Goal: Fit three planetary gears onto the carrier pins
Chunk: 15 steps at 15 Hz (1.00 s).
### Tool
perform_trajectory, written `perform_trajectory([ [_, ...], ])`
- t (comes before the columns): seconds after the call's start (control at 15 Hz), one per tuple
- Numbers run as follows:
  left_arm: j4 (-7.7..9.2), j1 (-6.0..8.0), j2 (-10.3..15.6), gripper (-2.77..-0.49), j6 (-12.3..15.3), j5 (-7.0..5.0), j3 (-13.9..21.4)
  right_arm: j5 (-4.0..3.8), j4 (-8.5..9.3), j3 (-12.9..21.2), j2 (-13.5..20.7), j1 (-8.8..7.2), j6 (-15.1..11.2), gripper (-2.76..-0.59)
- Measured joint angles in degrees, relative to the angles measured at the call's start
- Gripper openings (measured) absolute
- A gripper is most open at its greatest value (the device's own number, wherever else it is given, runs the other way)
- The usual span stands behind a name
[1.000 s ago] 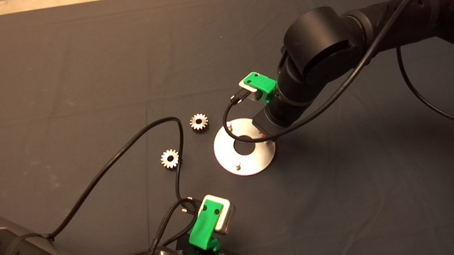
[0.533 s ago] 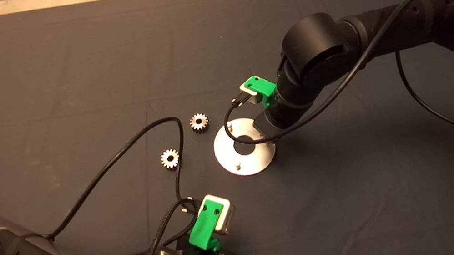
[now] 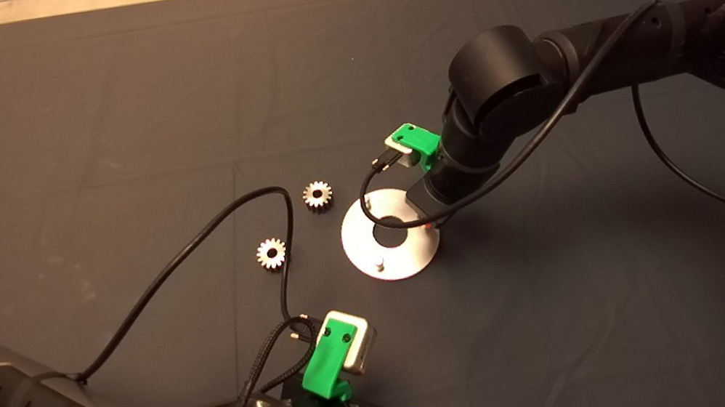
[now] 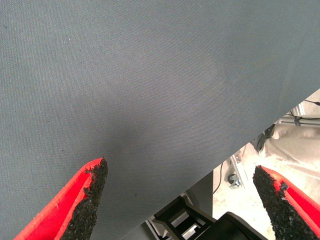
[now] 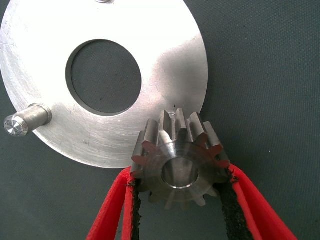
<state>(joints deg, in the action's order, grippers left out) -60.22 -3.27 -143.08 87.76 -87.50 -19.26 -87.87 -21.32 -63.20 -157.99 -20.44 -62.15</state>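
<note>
The shiny steel disc point(image 3: 360, 244) lies mid-mat, with two carrier pins point(image 3: 379, 262) bare in the head view. My right gripper point(image 3: 426, 222) is over the disc's right edge, its fingers mostly hidden under the wrist. In the right wrist view it point(image 5: 180, 173) is shut on a planetary gear point(image 5: 175, 137), held at the rim of the disc point(image 5: 165, 75). Silvery metal shows in the gear's bore, and the third pin itself is hidden. One bare pin point(image 5: 25, 120) stands beside the centre hole. Two more gears point(image 3: 318, 195) point(image 3: 271, 253) lie flat left of the disc. My left gripper point(image 4: 180, 171) is open, parked at the lower left.
A black cable point(image 3: 218, 220) from the left arm loops across the mat between the two loose gears. The right arm's cable point(image 3: 403, 225) hangs over the disc's centre hole. The left wrist view looks past the mat's edge point(image 4: 240, 145) at the floor.
My right arm has sunk a little toward the disc with the gear. A sliver of its red finger now shows at the disc's right edge. The left arm and loose gears have not moved.
</note>
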Motion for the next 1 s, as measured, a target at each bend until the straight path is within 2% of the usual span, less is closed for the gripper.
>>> perform_trajectory([
  [0.47, 0.00, 0.00, 0.04, -1.20, 0.00, 0.00, 0.00, -0.06, 0.02, -1.04, -0.02, 0.94, 0.83, -2.47],
  [1.0, 0.00, 0.00, 0.04, -1.20, -0.02, 0.00, 0.00, 0.05, 0.02, -1.55, -0.15, 0.94, 1.24, -2.47],
])
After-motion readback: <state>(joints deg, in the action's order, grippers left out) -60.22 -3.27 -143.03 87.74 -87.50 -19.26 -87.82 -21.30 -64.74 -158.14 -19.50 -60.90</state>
